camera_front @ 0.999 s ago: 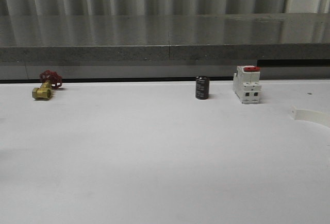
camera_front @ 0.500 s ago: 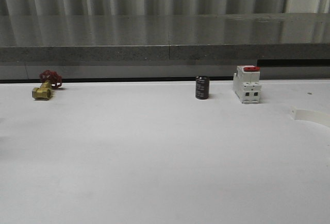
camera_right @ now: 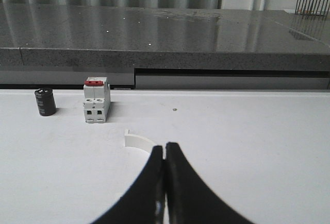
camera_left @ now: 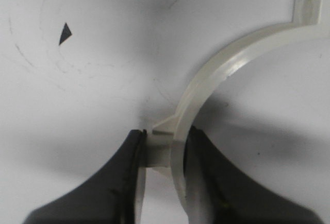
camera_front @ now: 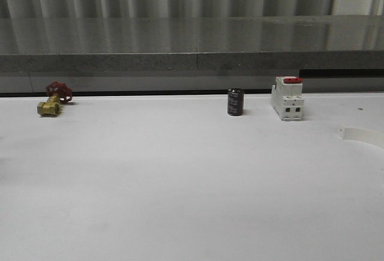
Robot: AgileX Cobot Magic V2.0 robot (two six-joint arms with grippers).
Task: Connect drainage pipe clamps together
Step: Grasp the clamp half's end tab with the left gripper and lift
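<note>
Left fingers [camera_left: 124, 183] pinch white curved half-ring clamp [camera_left: 227, 72], flange-tabbed.

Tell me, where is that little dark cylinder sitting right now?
In the front view the dark cylinder stands upright near the table's far edge, right of centre, just left of the white breaker block.

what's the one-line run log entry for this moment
left gripper: shut on clamp half | right gripper: shut, empty | second clamp half: on table | clamps: not joined
</note>
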